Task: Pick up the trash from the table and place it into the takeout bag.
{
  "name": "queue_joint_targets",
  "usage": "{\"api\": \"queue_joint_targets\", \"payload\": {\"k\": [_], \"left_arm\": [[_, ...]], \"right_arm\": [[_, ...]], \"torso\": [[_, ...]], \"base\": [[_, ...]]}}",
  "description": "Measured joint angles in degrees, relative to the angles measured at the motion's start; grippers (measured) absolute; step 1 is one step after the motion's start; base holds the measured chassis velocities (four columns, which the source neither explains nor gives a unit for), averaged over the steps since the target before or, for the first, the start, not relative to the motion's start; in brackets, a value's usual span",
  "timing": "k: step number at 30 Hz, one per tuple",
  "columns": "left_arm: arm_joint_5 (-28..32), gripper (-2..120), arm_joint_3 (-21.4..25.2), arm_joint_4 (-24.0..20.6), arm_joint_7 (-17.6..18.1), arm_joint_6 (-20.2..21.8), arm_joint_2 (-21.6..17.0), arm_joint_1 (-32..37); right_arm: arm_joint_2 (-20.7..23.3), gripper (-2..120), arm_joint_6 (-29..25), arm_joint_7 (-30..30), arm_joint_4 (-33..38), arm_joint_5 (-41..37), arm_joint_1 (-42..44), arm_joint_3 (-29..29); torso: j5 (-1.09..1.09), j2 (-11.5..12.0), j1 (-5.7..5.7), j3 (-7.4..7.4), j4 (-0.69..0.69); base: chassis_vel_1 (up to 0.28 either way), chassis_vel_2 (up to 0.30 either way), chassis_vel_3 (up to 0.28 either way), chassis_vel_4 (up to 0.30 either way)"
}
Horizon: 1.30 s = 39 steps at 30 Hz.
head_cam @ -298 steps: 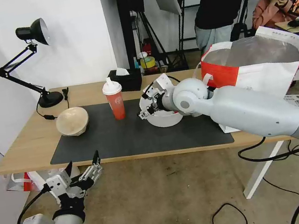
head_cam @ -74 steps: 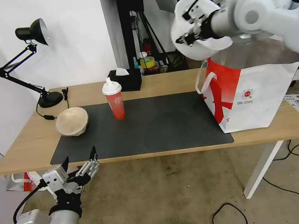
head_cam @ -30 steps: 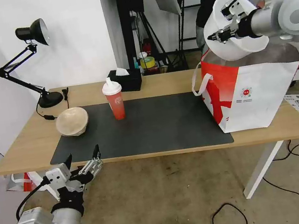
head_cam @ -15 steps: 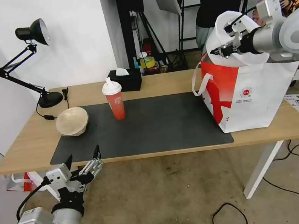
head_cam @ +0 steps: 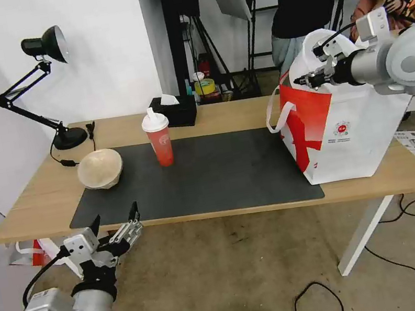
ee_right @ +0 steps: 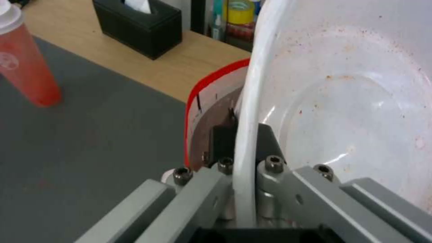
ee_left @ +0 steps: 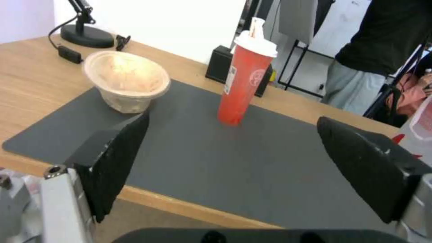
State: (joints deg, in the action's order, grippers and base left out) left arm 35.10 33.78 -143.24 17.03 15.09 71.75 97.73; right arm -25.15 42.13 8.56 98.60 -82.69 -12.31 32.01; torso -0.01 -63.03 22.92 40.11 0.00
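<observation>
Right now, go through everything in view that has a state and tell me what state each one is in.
white bowl: tipped on edge, pinched at its rim, partly inside the bag.
right end effector: shut on the bowl rim.
takeout bag: upright, mouth open.
red cup: upright, lidded.
beige pulp bowl: upright on the mat.
left end effector: open, in front of the table edge.

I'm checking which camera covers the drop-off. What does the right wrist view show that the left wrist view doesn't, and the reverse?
Right wrist view alone: the right gripper clamped on the white bowl's rim, beside the takeout bag's red edge, and the tissue box with its tissue. Left wrist view alone: the open left gripper and the beige pulp bowl. Both: the red cup on the grey mat.
</observation>
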Motion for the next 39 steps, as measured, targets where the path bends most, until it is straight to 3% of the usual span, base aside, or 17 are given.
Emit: {"api": "queue_joint_targets", "payload": {"k": [8, 11, 26, 28, 30, 34, 36, 39], "left_arm": [[-0.01, 100, 0.10, 0.00, 0.04, 0.00, 0.00, 0.06], [-0.02, 100, 0.10, 0.00, 0.05, 0.00, 0.00, 0.05], [0.02, 100, 0.11, 0.00, 0.05, 0.00, -0.24, -0.11], [0.02, 100, 0.10, 0.00, 0.05, 0.00, -0.24, -0.12], [0.03, 100, 0.19, 0.00, 0.06, 0.00, -0.21, -0.09], [0.03, 100, 0.37, 0.00, 0.11, 0.00, -0.20, 0.08], [0.05, 100, 0.54, 0.00, 0.13, 0.00, -0.18, 0.26], [0.05, 100, 0.58, 0.00, 0.15, 0.01, -0.11, 0.41]], "right_arm": [[-1.24, 0, 0.00, 0.03, -0.52, 0.52, 0.47, -0.66], [-1.93, 6, 0.00, 0.32, -0.96, 0.34, 0.28, -0.94], [-2.61, 63, 0.00, 2.40, -1.47, -1.62, -2.89, 0.81], [-2.56, 67, 0.00, 2.42, -1.41, -1.58, -2.93, 0.84], [-2.32, 78, 0.00, 2.40, -1.13, -1.35, -2.95, 0.93], [-2.11, 86, 0.00, 2.24, -0.99, -0.96, -3.00, 1.10], [-2.05, 97, 0.00, 2.22, -0.82, -0.79, -3.15, 1.18], [-1.98, 100, 0.00, 2.24, -0.60, -0.77, -3.28, 1.26]], "torso": [[0.00, 0.00, 0.00, 0.00, 0.00], [0.00, 0.00, 0.00, 0.00, 0.00], [0.00, 0.00, 0.00, 0.00, 0.00], [0.00, 0.00, 0.00, 0.00, 0.00], [0.00, 0.00, 0.00, 0.00, 0.00], [0.01, 0.00, 0.00, 0.00, 0.00], [0.01, 0.00, 0.00, 0.00, 0.00], [0.00, 0.00, 0.00, 0.00, 0.00]], "base": [[0.000, 0.000, 0.000, 0.000], [0.000, 0.000, 0.000, 0.000], [0.000, 0.000, 0.000, 0.000], [0.000, 0.000, 0.000, 0.000], [0.000, 0.000, 0.000, 0.000], [0.000, 0.000, 0.000, 0.000], [0.000, 0.000, 0.000, 0.000], [0.000, 0.000, 0.000, 0.000]]}}
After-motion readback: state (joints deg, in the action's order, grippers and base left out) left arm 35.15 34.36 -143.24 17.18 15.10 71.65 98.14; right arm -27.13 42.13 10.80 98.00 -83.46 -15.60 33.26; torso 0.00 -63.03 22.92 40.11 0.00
